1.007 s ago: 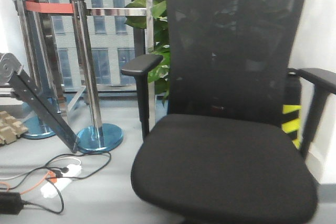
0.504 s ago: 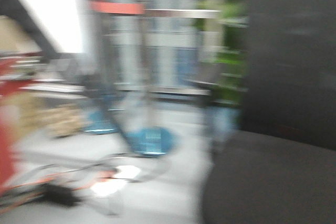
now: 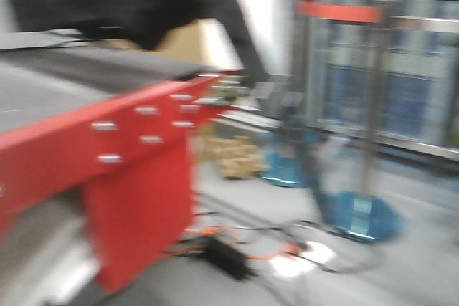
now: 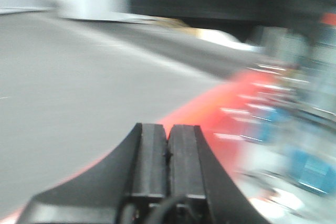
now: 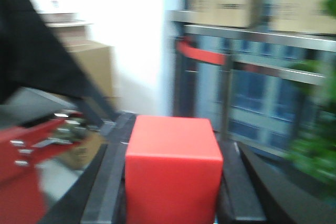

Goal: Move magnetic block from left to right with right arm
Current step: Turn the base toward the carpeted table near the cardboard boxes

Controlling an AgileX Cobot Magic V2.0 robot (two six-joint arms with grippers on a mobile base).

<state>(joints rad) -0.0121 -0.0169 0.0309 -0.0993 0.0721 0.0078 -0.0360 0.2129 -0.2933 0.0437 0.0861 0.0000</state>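
Note:
In the right wrist view, the magnetic block (image 5: 172, 169), a plain red cube, sits between the two black fingers (image 5: 113, 177) of my right gripper (image 5: 172, 182), which is shut on it and holds it up in the air. My left gripper (image 4: 168, 148) appears in the left wrist view with its black pads pressed together and nothing between them, over a grey tabletop (image 4: 68, 87). Neither gripper nor the block appears in the blurred front view.
A grey table with a red frame (image 3: 136, 177) fills the front view's left. Chrome stanchions on blue bases (image 3: 358, 213), a red belt (image 3: 337, 11) and floor cables (image 3: 237, 256) lie to the right. Brown cardboard boxes (image 5: 220, 3) sit on a metal rack.
The front view has swung left: the black office chair that filled it a second ago is gone, and the red-framed table has come in from the left. All is motion-blurred.

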